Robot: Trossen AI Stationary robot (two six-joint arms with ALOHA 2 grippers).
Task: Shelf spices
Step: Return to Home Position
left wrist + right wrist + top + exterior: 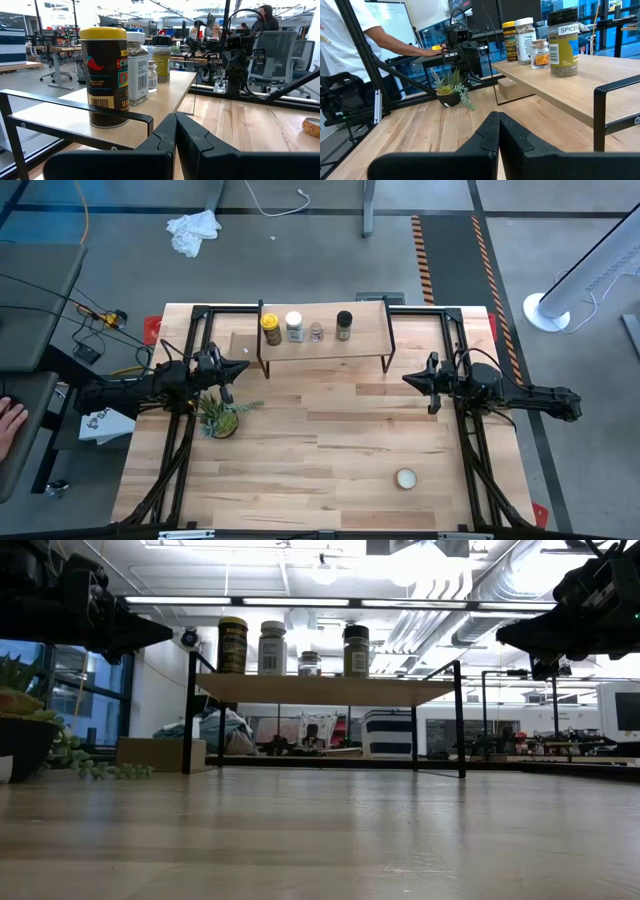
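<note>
On the shelf [370,340] we see a row: yellow jar [271,329], white-capped jar [294,326], tiny jar [316,331], black-capped jar [344,325]. Left gripper [175,122] and right gripper [498,120] hover above worktop [320,450], both pressed together, empty.

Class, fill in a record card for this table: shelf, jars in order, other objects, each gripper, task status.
Shelf: wooden-topped rack at the table's far edge
Jars, from the left arm's side: yellow-capped jar, white-capped jar, tiny pinkish jar, black-capped jar; all upright on the shelf
Other objects: potted plant and small brown bowl with a white filling on the table; cardboard box by the shelf's end
Left gripper: shut, empty, raised near the plant
Right gripper: shut, empty, raised off the shelf's other end
Status: no jar left to shelve
</note>
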